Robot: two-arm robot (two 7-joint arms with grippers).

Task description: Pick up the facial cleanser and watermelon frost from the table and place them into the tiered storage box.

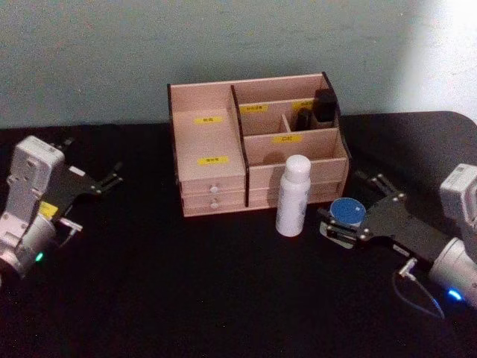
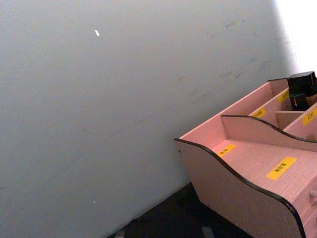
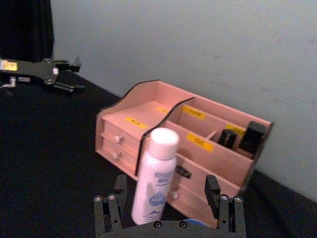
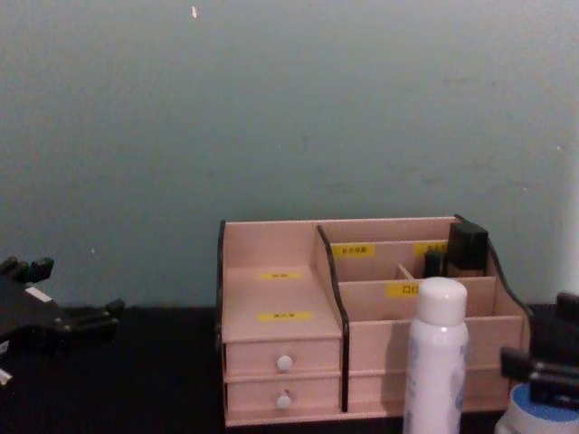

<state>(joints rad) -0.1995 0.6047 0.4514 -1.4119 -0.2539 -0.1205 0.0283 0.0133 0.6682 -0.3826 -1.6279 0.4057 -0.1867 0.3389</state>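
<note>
Right gripper [image 1: 340,204] wide above watermelon frost [image 1: 349,212]

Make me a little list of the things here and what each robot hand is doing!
Box: tiered storage box at the back of the table
Bottle: white facial cleanser standing upright just in front of the box
Tin: round blue watermelon frost, right of the bottle
Right gripper: open, fingers above the tin
Left gripper: open, far left, holding nothing
Inside box: black item in the back right compartment
</note>
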